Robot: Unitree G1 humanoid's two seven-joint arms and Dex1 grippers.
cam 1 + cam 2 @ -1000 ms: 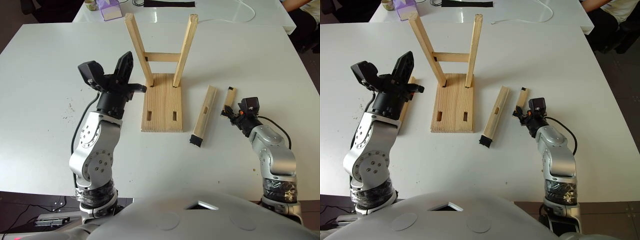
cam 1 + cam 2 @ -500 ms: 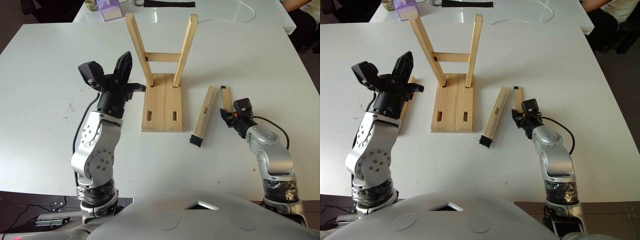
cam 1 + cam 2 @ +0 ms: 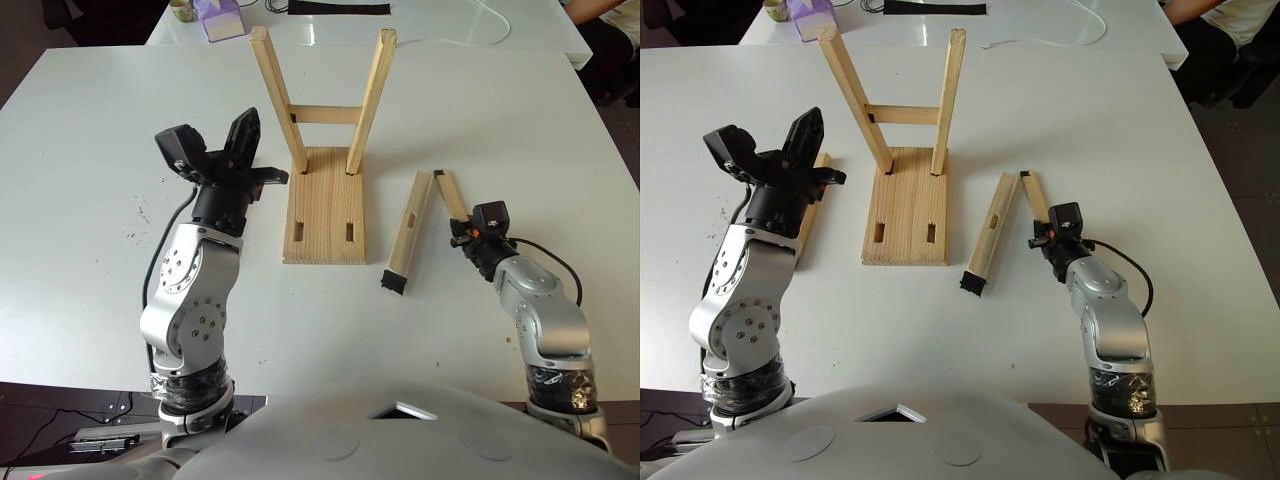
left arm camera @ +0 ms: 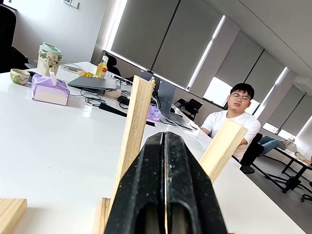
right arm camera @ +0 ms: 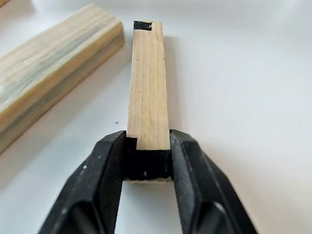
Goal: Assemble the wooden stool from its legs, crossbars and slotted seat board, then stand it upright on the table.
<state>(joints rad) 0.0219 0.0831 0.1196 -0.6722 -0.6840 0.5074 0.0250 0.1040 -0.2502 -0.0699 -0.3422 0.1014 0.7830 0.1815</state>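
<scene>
The slotted seat board (image 3: 325, 205) lies flat mid-table with two legs (image 3: 278, 95) standing in its far slots, joined by a crossbar (image 3: 325, 114). A loose leg (image 3: 410, 230) with a black end lies to its right. Another leg (image 3: 812, 205) lies left of the board, half hidden by my left arm. My right gripper (image 3: 462, 228) is shut on the near end of a short crossbar (image 5: 147, 83), which rests on the table, its far end by the loose leg. Raised left of the board, my left gripper (image 4: 165, 146) is shut and holds nothing.
A purple tissue box (image 3: 218, 18), a cup (image 3: 180, 10) and a black strip (image 3: 340, 8) sit on a second table behind. A white cable (image 3: 480, 30) runs at the far right. Bare white table (image 3: 90, 200) lies on both sides.
My right gripper has swung the short crossbar so its far end now points left, close to the loose leg's top. The left gripper has dipped slightly.
</scene>
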